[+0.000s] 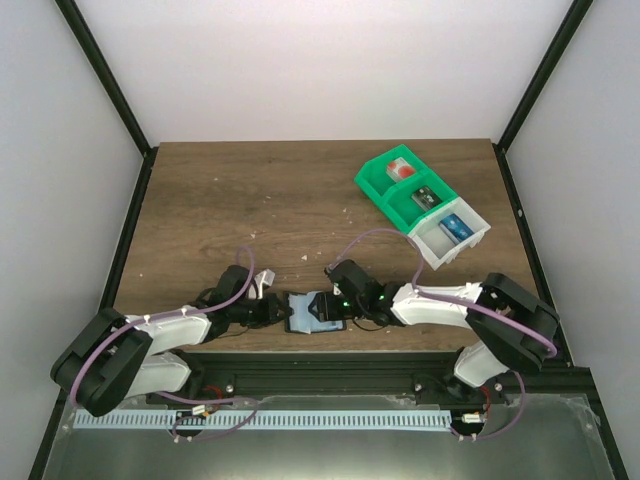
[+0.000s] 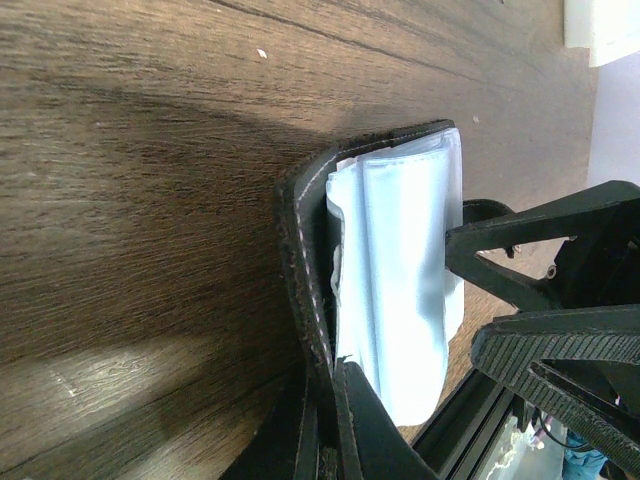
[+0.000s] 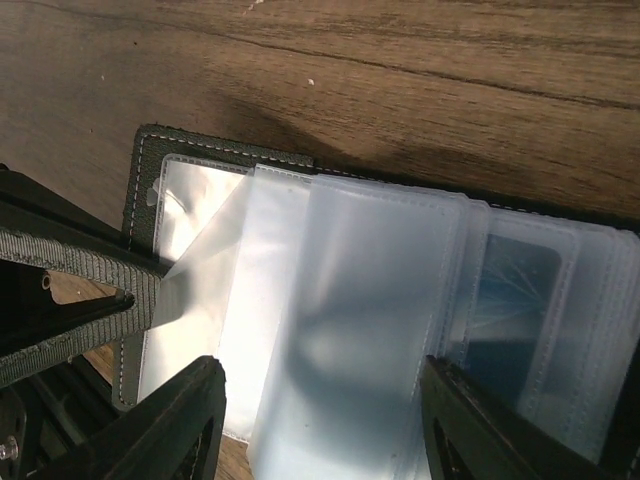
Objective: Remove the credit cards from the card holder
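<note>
Wood table (image 1: 250, 190); card holder (image 1: 315, 312) open, blue card (image 3: 512, 300) markings unreadable.

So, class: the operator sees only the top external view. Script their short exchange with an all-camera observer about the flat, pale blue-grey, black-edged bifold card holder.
Operator: Does the left gripper grip the card holder?
Observer: Yes, its fingers pinch the black edge.
Operator: Any cards left inside?
Observer: One thin dark blue card sits in a clear plastic sleeve.
Operator: And the right gripper?
Observer: Open, fingers straddling the fanned sleeves.
</note>
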Motion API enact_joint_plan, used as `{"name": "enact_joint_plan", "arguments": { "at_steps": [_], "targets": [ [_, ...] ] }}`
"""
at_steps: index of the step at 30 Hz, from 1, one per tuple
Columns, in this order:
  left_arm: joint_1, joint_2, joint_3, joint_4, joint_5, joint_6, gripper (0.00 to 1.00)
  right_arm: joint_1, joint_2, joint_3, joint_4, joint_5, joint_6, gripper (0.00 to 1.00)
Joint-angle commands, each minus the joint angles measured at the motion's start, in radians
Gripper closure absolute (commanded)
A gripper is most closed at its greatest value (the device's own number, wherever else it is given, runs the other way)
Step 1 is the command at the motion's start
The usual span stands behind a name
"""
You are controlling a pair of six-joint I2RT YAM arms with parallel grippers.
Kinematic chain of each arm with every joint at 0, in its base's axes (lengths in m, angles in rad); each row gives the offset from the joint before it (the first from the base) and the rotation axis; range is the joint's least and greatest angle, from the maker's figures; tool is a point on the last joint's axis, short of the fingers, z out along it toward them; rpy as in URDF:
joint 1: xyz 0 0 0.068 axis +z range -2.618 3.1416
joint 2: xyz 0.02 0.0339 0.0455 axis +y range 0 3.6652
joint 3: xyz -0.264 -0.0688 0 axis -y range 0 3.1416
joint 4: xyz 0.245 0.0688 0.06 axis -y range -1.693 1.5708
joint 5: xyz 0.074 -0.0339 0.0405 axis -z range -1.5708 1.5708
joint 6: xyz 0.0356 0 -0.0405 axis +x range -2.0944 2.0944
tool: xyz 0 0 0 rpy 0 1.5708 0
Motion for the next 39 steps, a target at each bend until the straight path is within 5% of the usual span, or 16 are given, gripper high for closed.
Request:
{"name": "enact_joint_plan", "arguments": {
  "at_steps": [1, 9, 39],
  "targets": [
    [-0.001, 0.002, -0.008, 0.023, 0.017, -0.002, 1.0, -0.005, -0.002, 0.032, -0.063, 0.028, -0.003, 0.45],
    [0.001, -0.001, -0.004, 0.016, 0.016, 0.003, 1.0, -0.005, -0.099, 0.004, -0.15, 0.118, 0.009, 0.43],
    [-0.001, 0.006, -0.013, 0.036, 0.019, -0.009, 1.0, -0.003, 0.02, 0.009, 0.013, -0.044, 0.017, 0.44]
  ]
}}
